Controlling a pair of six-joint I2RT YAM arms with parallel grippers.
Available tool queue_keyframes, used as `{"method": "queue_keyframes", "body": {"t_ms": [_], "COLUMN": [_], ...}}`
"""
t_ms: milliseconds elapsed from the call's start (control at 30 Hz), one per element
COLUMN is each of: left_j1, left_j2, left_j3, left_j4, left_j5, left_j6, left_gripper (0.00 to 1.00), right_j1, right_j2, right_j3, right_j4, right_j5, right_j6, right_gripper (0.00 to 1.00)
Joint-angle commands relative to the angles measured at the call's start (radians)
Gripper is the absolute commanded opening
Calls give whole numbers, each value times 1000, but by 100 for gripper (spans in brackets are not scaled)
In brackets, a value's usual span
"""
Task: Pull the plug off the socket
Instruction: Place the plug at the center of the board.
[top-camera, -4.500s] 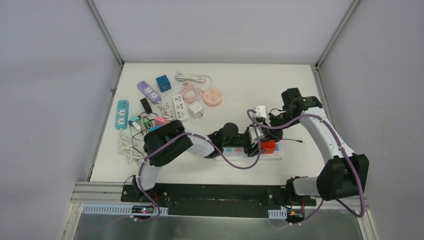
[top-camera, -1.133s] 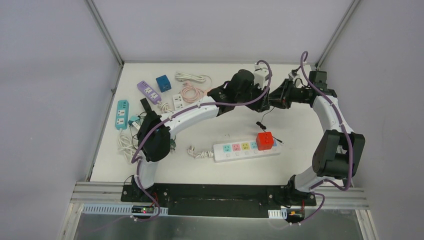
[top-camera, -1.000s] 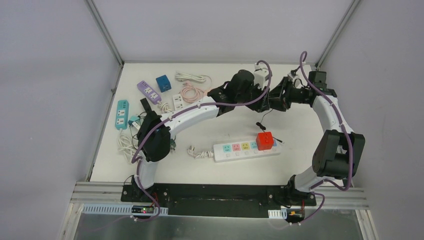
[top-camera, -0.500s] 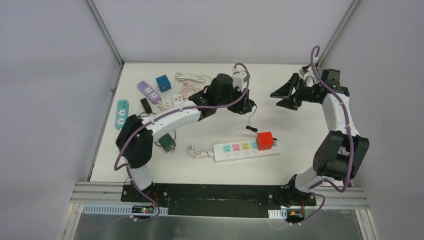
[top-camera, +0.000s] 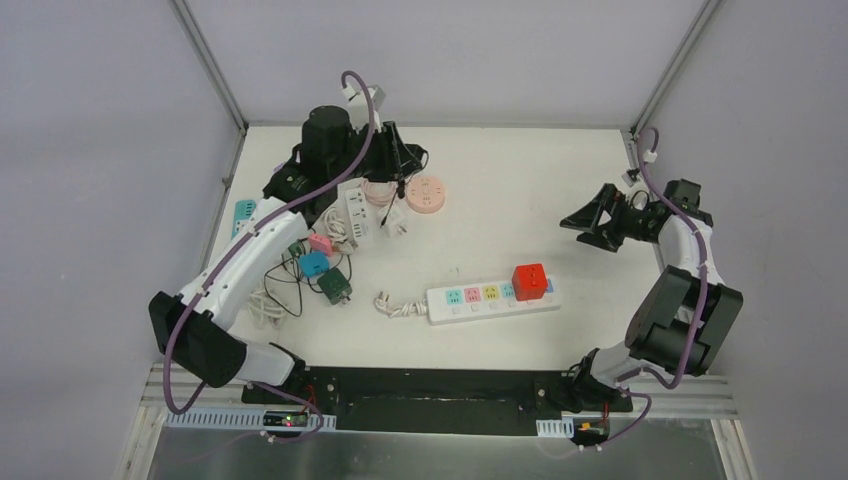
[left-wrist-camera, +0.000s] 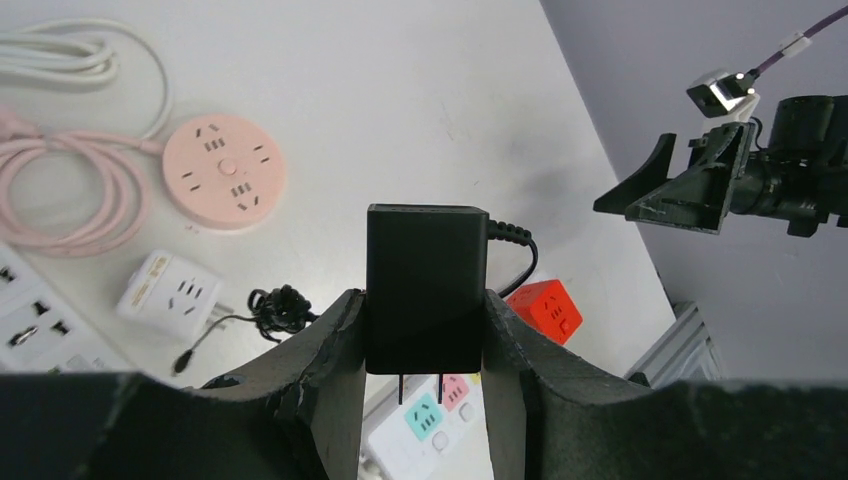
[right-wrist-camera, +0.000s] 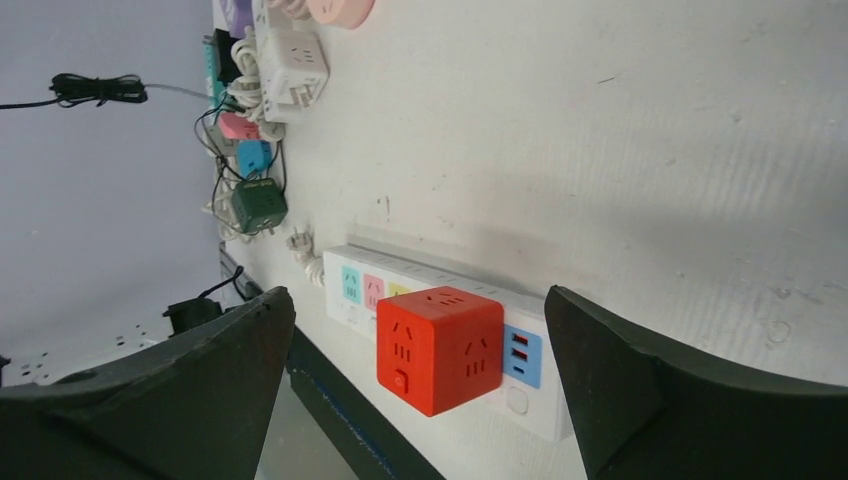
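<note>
My left gripper hangs high over the table's back, just left of the middle, shut on a black plug. Its two prongs point down and are bare, and its thin black cord dangles below. The socket, a white power strip with coloured outlets, lies at the middle front, well away from the plug. It also shows in the left wrist view, as the strip under the prongs. A red cube adapter sits on the strip's right end. My right gripper is open and holds nothing, at the right side above the table.
A heap of strips and adapters fills the left: a pink round socket, white strips, a teal strip, a green adapter and coiled cables. In the right wrist view the red cube lies between the open fingers, far below.
The left arm has swung from the middle front to the back, just left of the middle, carrying the black plug. The right gripper has opened wide and drawn back to the right.
</note>
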Motion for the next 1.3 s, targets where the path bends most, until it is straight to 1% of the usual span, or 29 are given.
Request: {"method": "queue_keyframes", "body": {"t_ms": [0,167,267,467,667,800,933,1067,1200,1267], "left_j1": [54,109,143,185,253,313,376,415,443,461], "left_j2": [-80,-144,-166,-176,-191,-224,-243,-233,-199,-175], "left_j3": [-19,-47,-79,-160,-293,-398,-475,-517,-522,-515], "left_j4": [-162,-278,-314,-336,-338,-339,-339,-339,-338,-338], "left_j5": [13,-60,-80,-109,-217,-313,-376,-396,-416,-426], "left_j6": [41,87,95,98,91,58,15,-16,-18,-14], "left_gripper": [0,0,0,0,0,0,0,0,0,3], "right_j1": [-17,-47,-62,-64,-64,-64,-64,-64,-64,-64], "right_j2": [-89,-153,-175,-159,-155,-148,-138,-130,-129,-130], "right_j3": [-46,-155,-190,-192,-199,-202,-201,-201,-202,-202], "right_j4": [128,256,292,295,297,296,295,294,294,294], "right_j5": [63,75,64,59,59,59,59,59,59,59], "right_j6": [-12,44,45,39,39,39,39,39,39,39], "right_gripper": [100,100,100,100,100,100,100,100,100,100]}}
